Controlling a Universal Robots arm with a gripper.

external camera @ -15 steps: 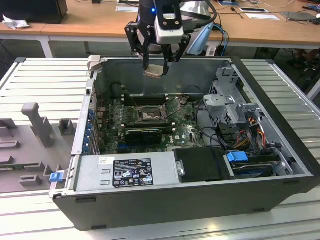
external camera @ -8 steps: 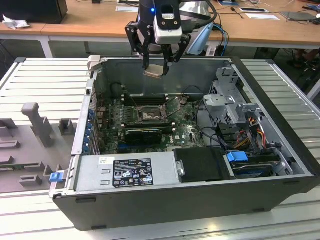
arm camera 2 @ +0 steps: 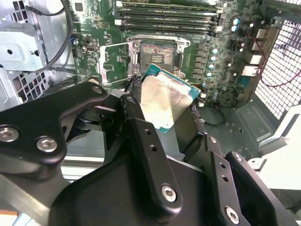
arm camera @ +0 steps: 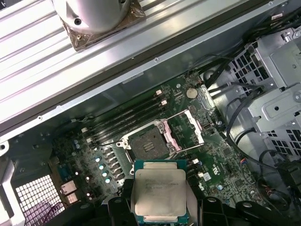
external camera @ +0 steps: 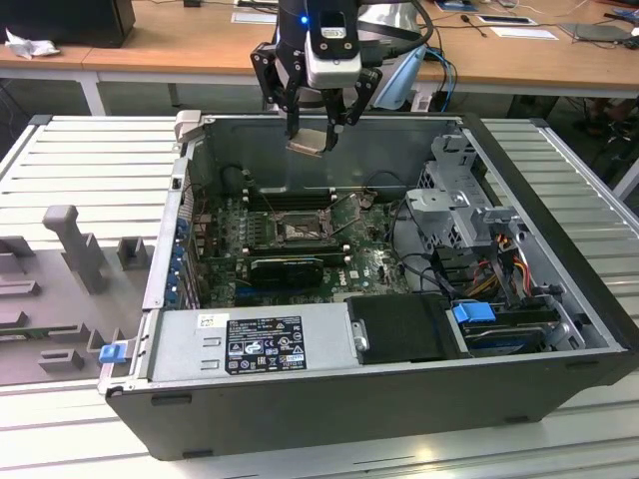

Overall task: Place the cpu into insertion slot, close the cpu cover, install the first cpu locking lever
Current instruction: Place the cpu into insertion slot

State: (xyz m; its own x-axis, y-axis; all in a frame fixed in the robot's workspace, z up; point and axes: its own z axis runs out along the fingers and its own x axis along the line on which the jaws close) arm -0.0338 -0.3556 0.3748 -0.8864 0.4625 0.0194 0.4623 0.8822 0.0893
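My gripper (external camera: pixel 315 138) hangs over the back wall of an open computer case (external camera: pixel 559 299), shut on the cpu (external camera: pixel 307 144), a thin square chip with a pale silver face. In both wrist views the cpu (arm camera 2: pixel 164 101) (arm camera: pixel 160 190) sits between the black fingers (arm camera 2: pixel 136 113), tilted and well above the board. The insertion slot (external camera: pixel 300 232) (arm camera 2: pixel 157 52) (arm camera: pixel 148 142) lies bare on the green board, dark-centred with a silver surround. The cpu cover (arm camera: pixel 187 128) (arm camera 2: pixel 115 63) is swung open to one side of it. I cannot tell the locking lever apart from the socket's metalwork.
Black memory slots (arm camera: pixel 124 117) run beside the socket. A metal drive cage (external camera: pixel 464 215) with cables stands at the exterior view's right. A labelled power supply (external camera: pixel 255 344) and a black block (external camera: pixel 404 329) line the front. Grey fixtures (external camera: pixel 70 244) lie on the slatted table.
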